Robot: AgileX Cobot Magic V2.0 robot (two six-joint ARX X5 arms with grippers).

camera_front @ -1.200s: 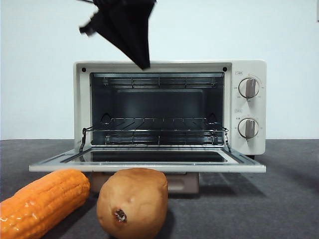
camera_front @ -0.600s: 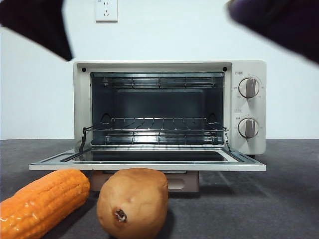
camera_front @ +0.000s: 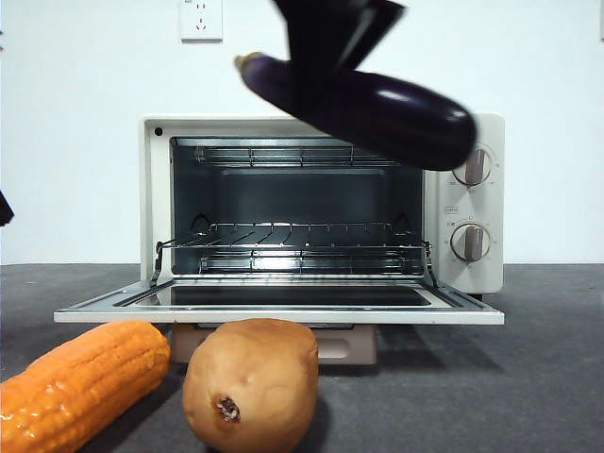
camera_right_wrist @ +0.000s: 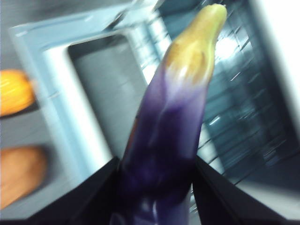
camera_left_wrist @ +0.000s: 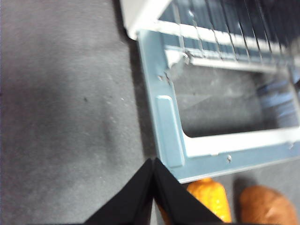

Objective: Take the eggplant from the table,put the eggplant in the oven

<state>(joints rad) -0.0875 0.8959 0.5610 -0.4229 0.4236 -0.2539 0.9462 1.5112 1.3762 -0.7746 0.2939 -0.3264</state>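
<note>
The glossy dark purple eggplant (camera_front: 377, 106) hangs tilted in the air in front of the oven's top edge, stem end to the left. My right gripper (camera_front: 332, 42) comes down from above and is shut on it. In the right wrist view the eggplant (camera_right_wrist: 173, 126) sits between the two jaws of the right gripper (camera_right_wrist: 155, 187), its pale stem pointing toward the oven cavity. The cream oven (camera_front: 469, 278) stands with its door (camera_front: 283, 316) folded down and its wire rack (camera_front: 293, 247) bare. My left gripper (camera_left_wrist: 153, 163) is shut on nothing, above the table (camera_left_wrist: 61, 117) beside the door's corner.
An orange corn cob (camera_front: 80, 382) and a tan potato (camera_front: 250, 382) lie on the table (camera_front: 528, 377) in front of the open door. Two grey knobs (camera_front: 470, 203) sit on the oven's right side. A black tip of the left arm (camera_front: 4, 208) shows at the left edge.
The right gripper has carried the eggplant from the upper right corner to the middle, in front of the oven's top. The left arm has drawn away from the top left to the left edge.
</note>
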